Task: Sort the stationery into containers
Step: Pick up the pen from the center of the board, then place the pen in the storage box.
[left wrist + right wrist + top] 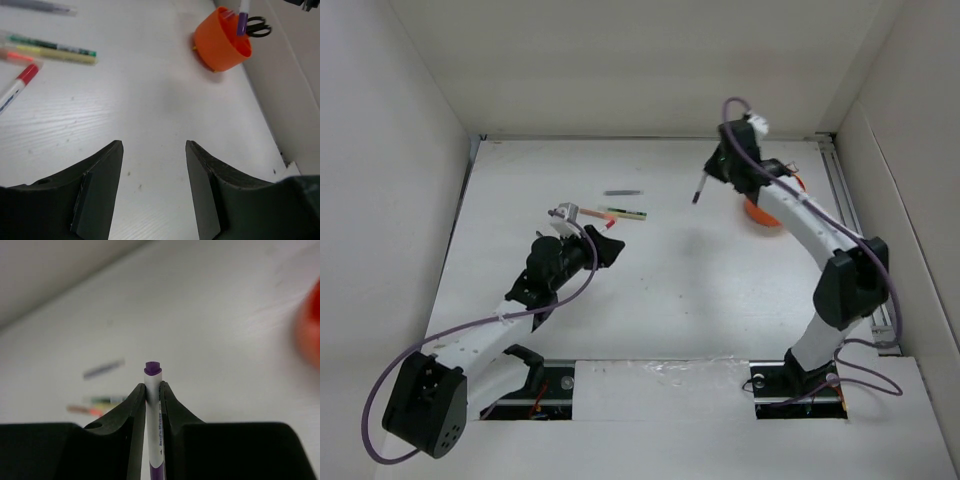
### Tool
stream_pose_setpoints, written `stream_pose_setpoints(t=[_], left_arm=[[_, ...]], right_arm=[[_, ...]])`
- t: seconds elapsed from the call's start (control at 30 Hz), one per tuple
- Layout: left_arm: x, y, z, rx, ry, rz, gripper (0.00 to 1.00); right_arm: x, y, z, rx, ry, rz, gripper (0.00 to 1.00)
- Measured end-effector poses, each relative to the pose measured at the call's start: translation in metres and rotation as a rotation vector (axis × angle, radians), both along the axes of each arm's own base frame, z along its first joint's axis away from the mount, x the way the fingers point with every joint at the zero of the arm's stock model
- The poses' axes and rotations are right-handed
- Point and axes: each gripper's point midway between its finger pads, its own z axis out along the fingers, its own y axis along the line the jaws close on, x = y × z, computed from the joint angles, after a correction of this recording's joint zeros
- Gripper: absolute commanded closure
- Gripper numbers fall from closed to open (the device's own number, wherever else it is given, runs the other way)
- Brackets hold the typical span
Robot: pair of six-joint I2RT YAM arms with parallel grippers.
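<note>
My right gripper (712,175) is shut on a white marker with purple ends (153,410), held upright above the table just left of the orange organiser (763,212). The marker also shows in the top view (698,190). In the left wrist view the organiser (220,45) holds black-handled scissors (258,27). My left gripper (610,250) is open and empty, low over bare table. Near it lie a green-yellow marker (625,212), a pink pen (17,56), a red-capped white pen (17,85) and a dark grey stick (620,192).
White walls enclose the table on the left, back and right. The right arm (810,230) passes over the organiser and hides part of it. A metal rail (855,220) runs along the right edge.
</note>
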Motion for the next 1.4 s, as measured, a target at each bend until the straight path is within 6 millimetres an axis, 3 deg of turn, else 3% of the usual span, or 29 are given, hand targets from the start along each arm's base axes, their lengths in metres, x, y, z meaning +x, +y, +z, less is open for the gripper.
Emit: stream_pose_setpoints(t=[0.1, 0.2, 0.27, 0.37, 0.5, 0.57, 0.77, 1.0, 1.17, 1.4], left_arm=[[0.005, -0.013, 0.027, -0.029, -0.057, -0.05, 0.5], [0.006, -0.02, 0.045, -0.053, -0.11, -0.079, 0.5], [0.006, -0.021, 0.046, -0.055, -0.117, -0.086, 0.5], [0.005, -0.022, 0.042, -0.052, -0.112, -0.095, 0.49], [0.002, -0.023, 0.034, -0.046, -0.095, -0.108, 0.49], [0.0, -0.024, 0.032, -0.045, -0.092, -0.115, 0.49], [-0.003, -0.027, 0.03, -0.044, -0.087, -0.127, 0.49], [-0.004, -0.028, 0.03, -0.044, -0.087, -0.132, 0.49], [-0.005, -0.028, 0.031, -0.045, -0.09, -0.133, 0.49], [-0.006, -0.027, 0.038, -0.052, -0.111, -0.132, 0.49]], right_arm=[[0.021, -0.086, 0.05, 0.023, -0.132, -0.243, 1.0], [0.026, -0.167, 0.075, 0.024, -0.205, -0.471, 1.0], [0.023, -0.212, 0.076, 0.03, -0.225, -0.589, 1.0], [0.02, -0.264, 0.065, 0.042, -0.212, -0.717, 1.0], [0.024, -0.311, 0.049, 0.052, -0.187, -0.833, 1.0], [0.031, -0.324, 0.044, 0.049, -0.18, -0.869, 1.0], [0.039, -0.337, 0.027, 0.0, -0.155, -0.924, 1.0], [0.033, -0.351, 0.001, -0.106, -0.101, -0.979, 1.0], [0.028, -0.36, -0.006, -0.177, -0.078, -1.001, 1.0], [0.029, -0.364, -0.03, -0.232, -0.027, -1.01, 1.0]])
